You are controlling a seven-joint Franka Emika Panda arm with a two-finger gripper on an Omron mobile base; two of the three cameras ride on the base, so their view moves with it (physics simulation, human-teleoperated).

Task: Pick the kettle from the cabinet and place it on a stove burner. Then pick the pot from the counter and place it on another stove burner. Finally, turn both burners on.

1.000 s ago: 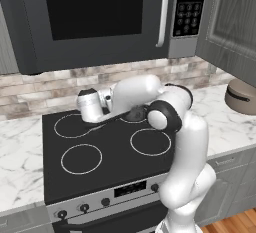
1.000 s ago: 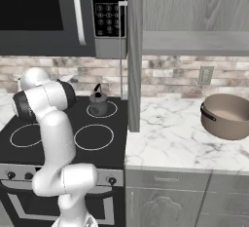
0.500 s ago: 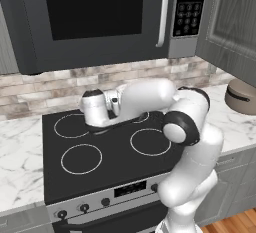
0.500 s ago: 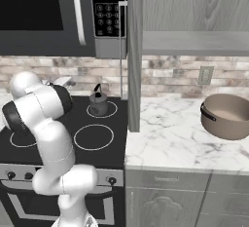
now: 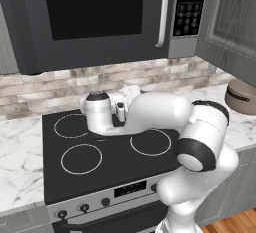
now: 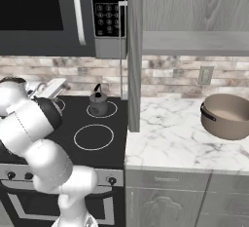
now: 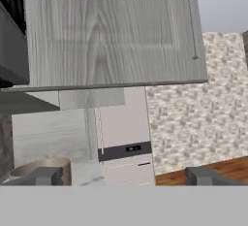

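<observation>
- My gripper (image 7: 124, 175): both finger tips sit at the 6 o'clock edge of the hand view, spread far apart, nothing between them. Released, holding nothing.
- My hand is over the back of the stovetop (image 5: 107, 169); in the left base view it sits at 10 o'clock from my elbow, in front of the brick backsplash (image 5: 55, 84).
- Kettle (image 6: 98, 104): upright on the back-right burner (image 6: 111, 109) in the right base view, handle arched over the lid, well apart from my hand.
- Front-right burner (image 6: 94, 137) is bare, at 6 o'clock from the kettle.
- Pot (image 6: 227, 116): on the counter (image 6: 170, 138), at 3 o'clock from the kettle, well apart from the stove. In the left base view the pot (image 5: 241, 96) is at the 3 o'clock edge; in the hand view its rim (image 7: 39, 168) shows at 7 o'clock, just beside my finger tip.
- Cabinet (image 6: 194, 7): door (image 6: 134, 55) swung open, edge-on toward the camera, hanging between stove and counter. Shelf (image 6: 194, 43) has nothing on it that I can see.
- Hand view looks across at the open cabinet door (image 7: 111, 31), panel face on, at 12 o'clock.
- Microwave (image 5: 95, 19) is above the stove, at 12 o'clock from my hand.
</observation>
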